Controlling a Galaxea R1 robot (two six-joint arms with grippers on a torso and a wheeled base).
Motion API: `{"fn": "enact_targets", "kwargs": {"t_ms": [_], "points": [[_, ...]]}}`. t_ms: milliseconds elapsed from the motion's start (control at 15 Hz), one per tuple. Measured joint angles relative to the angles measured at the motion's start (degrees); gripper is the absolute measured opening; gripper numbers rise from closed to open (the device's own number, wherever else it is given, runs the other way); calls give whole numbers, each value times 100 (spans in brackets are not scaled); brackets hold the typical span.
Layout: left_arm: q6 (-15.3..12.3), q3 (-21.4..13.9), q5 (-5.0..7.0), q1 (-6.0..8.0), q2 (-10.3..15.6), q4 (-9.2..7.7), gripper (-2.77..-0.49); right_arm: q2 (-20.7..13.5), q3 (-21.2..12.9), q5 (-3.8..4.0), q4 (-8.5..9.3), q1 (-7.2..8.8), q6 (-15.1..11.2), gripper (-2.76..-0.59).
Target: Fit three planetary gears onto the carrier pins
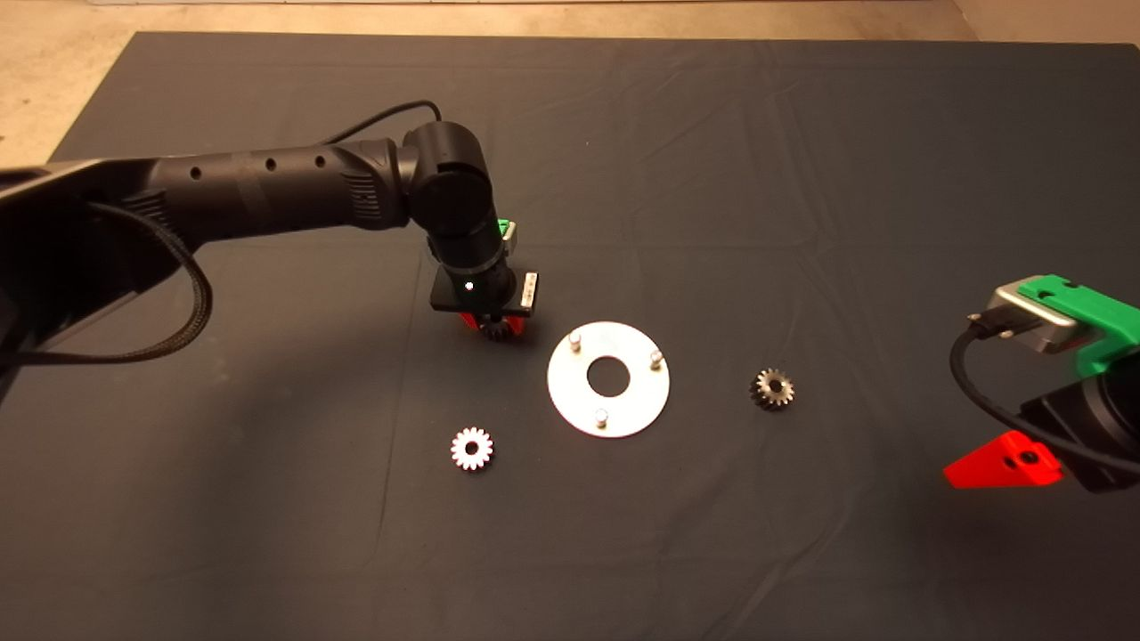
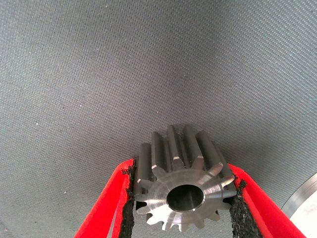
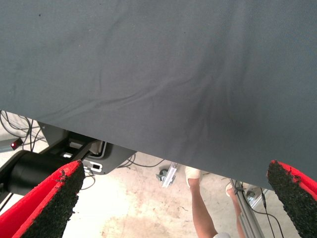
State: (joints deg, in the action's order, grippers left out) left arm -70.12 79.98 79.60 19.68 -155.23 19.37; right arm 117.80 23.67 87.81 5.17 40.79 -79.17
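A flat silver disc (image 1: 639,405) lies mid-mat with three carrier pins (image 1: 575,341) (image 1: 656,357) (image 1: 601,416) standing on it, all bare. My left gripper (image 1: 497,328) hangs just left of the disc, shut on a planetary gear (image 2: 184,188) that sits between both black pads, teeth and centre hole showing. A second gear (image 1: 472,448) lies flat on the mat below-left of the disc. A third gear (image 1: 772,388) rests to the disc's right, flat. My right gripper (image 3: 173,198) waits open at the mat's lower right edge, holding nothing.
The disc's rim (image 2: 303,198) shows beside the held gear in the left wrist view. Past the mat's edge, the right wrist view shows floor, cables, a metal frame (image 3: 245,213) and a person's leg (image 3: 200,208).
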Motion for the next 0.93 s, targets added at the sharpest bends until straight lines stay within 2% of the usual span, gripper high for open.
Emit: {"fn": "enact_targets", "kwargs": {"t_ms": [733, 800, 933], "points": [[-5, -61, 38, -2, 2, 22, -228, 0, 0, 0, 0, 0, -2, -61], [-7, -123, 93, -6, 0, 22, -230, 0, 0, 0, 0, 0, 0, -61], [-88, -377, 302, -16, 0, 17, -230, 0, 0, 0, 0, 0, 0, -61]]}}
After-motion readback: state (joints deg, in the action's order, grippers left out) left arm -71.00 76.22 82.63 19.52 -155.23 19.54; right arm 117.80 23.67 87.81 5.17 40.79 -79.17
